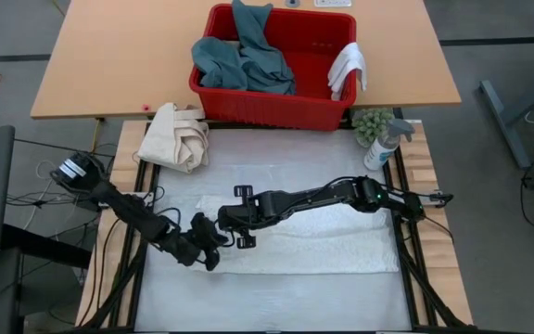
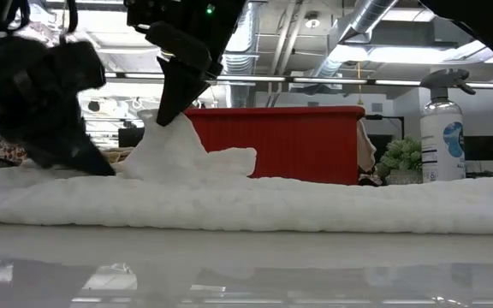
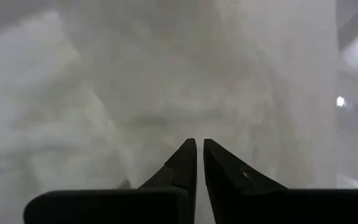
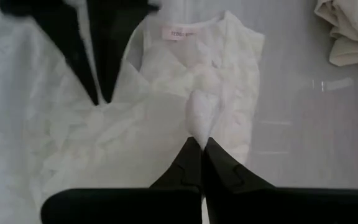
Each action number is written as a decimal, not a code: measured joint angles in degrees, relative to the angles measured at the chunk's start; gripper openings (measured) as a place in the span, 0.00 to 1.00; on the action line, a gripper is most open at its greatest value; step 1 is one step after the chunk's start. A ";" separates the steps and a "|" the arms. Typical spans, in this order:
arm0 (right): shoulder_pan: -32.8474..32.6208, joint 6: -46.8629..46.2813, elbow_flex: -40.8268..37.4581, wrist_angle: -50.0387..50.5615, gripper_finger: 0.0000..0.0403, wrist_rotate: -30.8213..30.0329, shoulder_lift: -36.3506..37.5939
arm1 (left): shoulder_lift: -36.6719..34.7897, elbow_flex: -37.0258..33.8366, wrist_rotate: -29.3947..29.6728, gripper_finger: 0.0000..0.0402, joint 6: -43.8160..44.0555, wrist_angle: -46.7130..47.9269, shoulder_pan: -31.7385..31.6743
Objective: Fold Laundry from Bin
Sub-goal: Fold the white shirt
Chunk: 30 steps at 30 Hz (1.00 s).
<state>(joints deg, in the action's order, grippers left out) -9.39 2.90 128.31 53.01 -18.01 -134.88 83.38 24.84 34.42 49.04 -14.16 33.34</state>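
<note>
the white textured towel (image 1: 313, 243) lay spread on the table (image 1: 276, 301), its long axis running left to right across it. i saw a small pink label (image 4: 180, 32) sewn at one edge, its writing too small for me to read. the right gripper (image 4: 201, 144) was clenched on a pinch of the towel near its left end, lifting a peak. the left gripper (image 3: 197, 146) was shut but empty just beside it. the red plastic slotted bin (image 1: 267, 107) sat beyond, holding a teal-green garment (image 1: 244, 56) and a small white cloth (image 1: 349, 67).
</note>
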 joint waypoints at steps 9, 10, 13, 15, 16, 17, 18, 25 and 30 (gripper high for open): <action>-1.79 -0.93 0.00 0.10 0.05 0.60 -0.01 | 7.90 0.11 -0.63 0.04 6.33 -3.54 -0.20; -2.07 -1.30 0.00 0.08 0.05 1.45 -0.01 | 7.91 0.11 -0.62 0.04 6.55 -3.68 -0.20; -3.00 -1.58 0.00 0.07 0.05 4.13 -0.03 | 7.51 0.11 -0.62 0.04 6.55 -3.95 -0.20; -3.77 -1.57 0.00 0.06 0.05 4.81 -0.04 | 7.51 0.11 -0.58 0.04 6.60 -3.91 -0.22; -4.04 -1.57 -0.01 0.04 0.05 4.88 -0.05 | 7.51 0.11 -0.58 0.04 6.62 -3.87 -0.22; -4.39 -1.57 0.00 0.02 0.05 5.22 -0.05 | 7.51 0.11 -0.58 0.04 6.68 -3.84 -0.22; -4.66 -1.55 -0.01 0.04 0.05 6.05 -0.05 | 7.51 0.11 -0.58 0.04 6.68 -3.80 -0.22; -5.32 -3.16 -0.02 -0.91 0.05 13.89 -0.42 | 7.52 0.09 -0.62 0.04 7.20 -3.77 -0.20; -5.29 -3.41 -0.09 -5.84 0.05 15.80 -0.51 | 5.63 0.00 -2.68 0.04 7.47 -3.24 -0.22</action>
<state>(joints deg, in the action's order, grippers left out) -14.68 -0.51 128.22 47.17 -2.21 -135.39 89.01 24.84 31.74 56.51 -17.40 33.12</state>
